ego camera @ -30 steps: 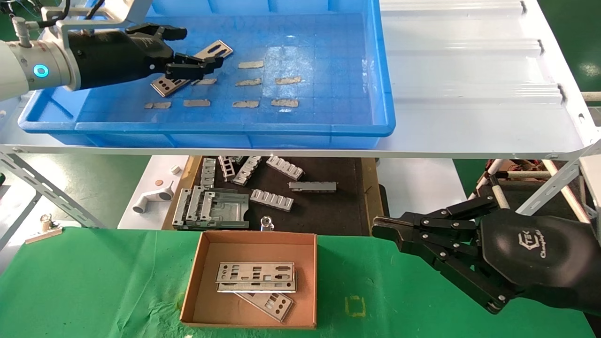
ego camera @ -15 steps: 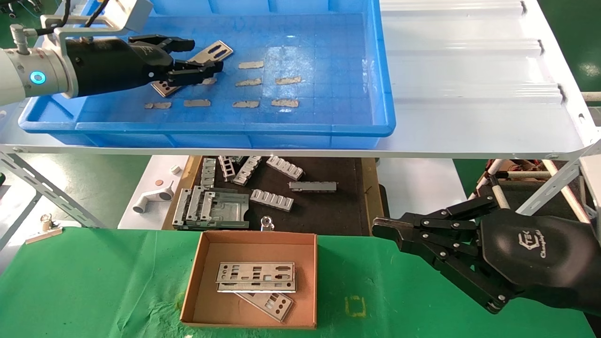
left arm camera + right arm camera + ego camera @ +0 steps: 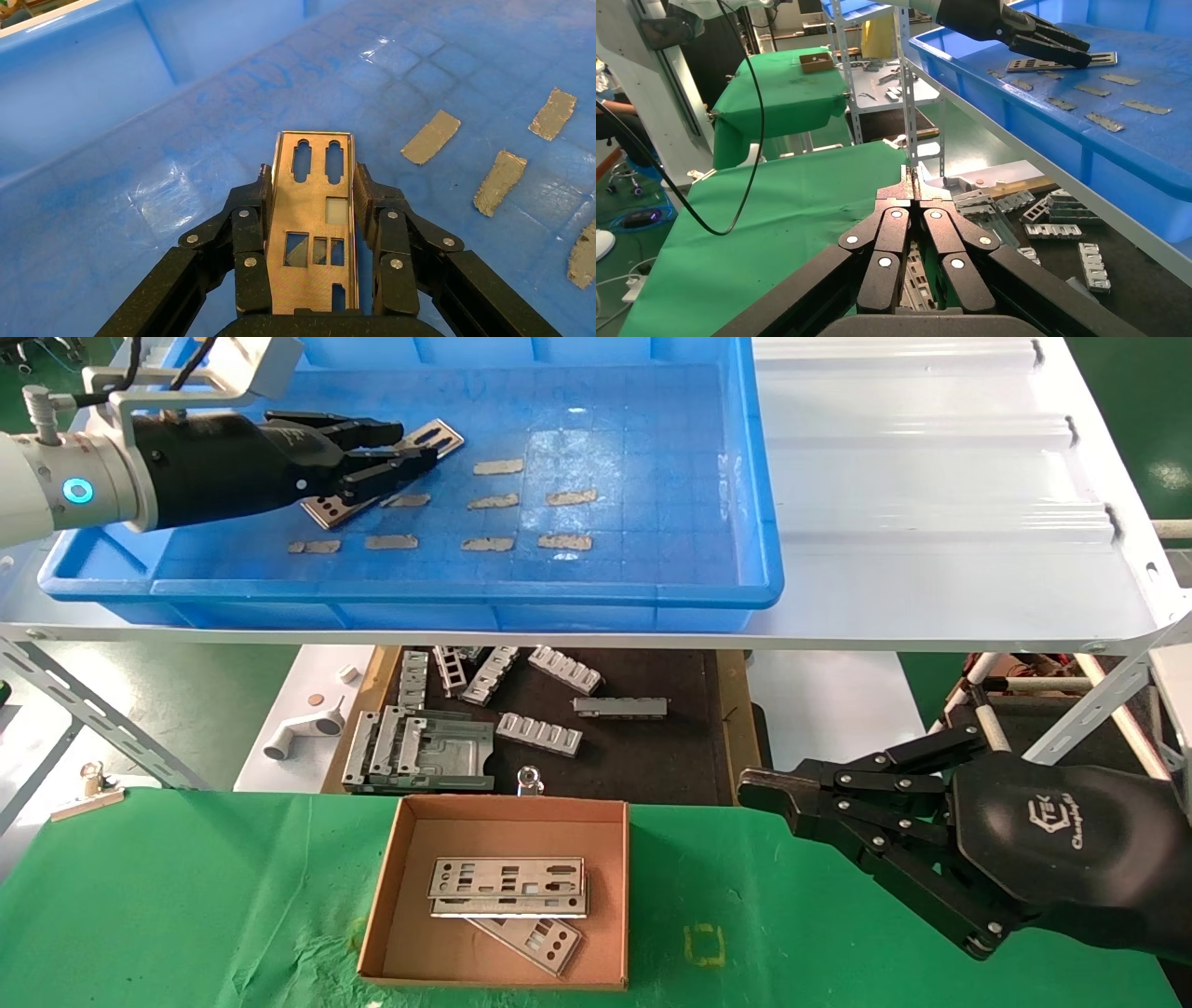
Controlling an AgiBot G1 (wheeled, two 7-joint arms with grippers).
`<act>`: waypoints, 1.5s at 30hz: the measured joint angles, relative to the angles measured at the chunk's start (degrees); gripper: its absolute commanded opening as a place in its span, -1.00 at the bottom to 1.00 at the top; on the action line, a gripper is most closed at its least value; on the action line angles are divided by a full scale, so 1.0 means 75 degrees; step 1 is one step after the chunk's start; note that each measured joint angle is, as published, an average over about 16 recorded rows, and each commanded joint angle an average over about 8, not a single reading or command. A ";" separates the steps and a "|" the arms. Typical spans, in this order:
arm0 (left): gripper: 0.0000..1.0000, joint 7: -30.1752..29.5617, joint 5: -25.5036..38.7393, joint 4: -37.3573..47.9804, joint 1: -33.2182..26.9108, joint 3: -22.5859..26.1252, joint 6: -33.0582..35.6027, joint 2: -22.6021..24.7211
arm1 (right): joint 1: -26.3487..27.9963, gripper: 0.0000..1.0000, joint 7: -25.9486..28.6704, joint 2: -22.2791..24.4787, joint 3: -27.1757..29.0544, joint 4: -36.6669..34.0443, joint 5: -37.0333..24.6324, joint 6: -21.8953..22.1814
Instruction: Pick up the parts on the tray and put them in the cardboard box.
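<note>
In the blue tray (image 3: pixel 466 590) on the white shelf lies one silver part (image 3: pixel 438 433), slanted, at the tray's left. My left gripper (image 3: pixel 416 442) straddles it across its width. The wrist view shows the punched part (image 3: pixel 309 210) between both fingers (image 3: pixel 365 193), and my left gripper (image 3: pixel 312 179) is shut on its long edges; whether the part still touches the floor I cannot tell. The cardboard box (image 3: pixel 410 933) on the green cloth holds three stacked parts (image 3: pixel 507 887). My right gripper (image 3: pixel 750 791) hangs shut and empty, right of the box, its shut right gripper (image 3: pixel 914 179) tips pressed together.
Tan strips (image 3: pixel 494 503) are stuck to the tray floor. Below the shelf, a black mat (image 3: pixel 652 747) carries ribbed grey bars (image 3: pixel 540 733) and a metal frame (image 3: pixel 419 752). A white fitting (image 3: pixel 303 728) lies left of it. Green cloth (image 3: pixel 186 896) surrounds the box.
My left gripper's fingers have closed in from wide open onto the part's edges and shifted slightly farther along it. The right arm has not moved.
</note>
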 measured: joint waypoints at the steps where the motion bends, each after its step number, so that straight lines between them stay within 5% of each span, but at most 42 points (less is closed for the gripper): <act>1: -1.00 -0.0004 -0.0008 0.0004 -0.0004 -0.0006 -0.0008 0.0003 | 0.0000 -1.00 0.0000 0.0000 0.0000 0.0000 0.0000 0.0000; 11: -1.00 0.0059 -0.0205 -0.0139 -0.0193 -0.0139 0.0469 -0.0170 | 0.0000 -1.00 0.0000 0.0000 0.0000 0.0000 0.0000 0.0000; 25: -1.00 0.0635 -0.0669 -0.1232 -0.0454 -0.0193 0.3527 -0.1065 | 0.0000 -1.00 0.0000 0.0000 0.0000 0.0000 0.0000 0.0000; 34: -1.00 0.0415 -0.1819 -0.3533 0.0316 0.0364 0.4115 -0.1923 | 0.0000 -1.00 0.0000 0.0000 0.0000 0.0000 0.0000 0.0000; 45: -1.00 -0.0103 -0.3413 -0.6764 0.1629 0.1969 0.3995 -0.3137 | 0.0000 -1.00 0.0000 0.0000 0.0000 0.0000 0.0000 0.0000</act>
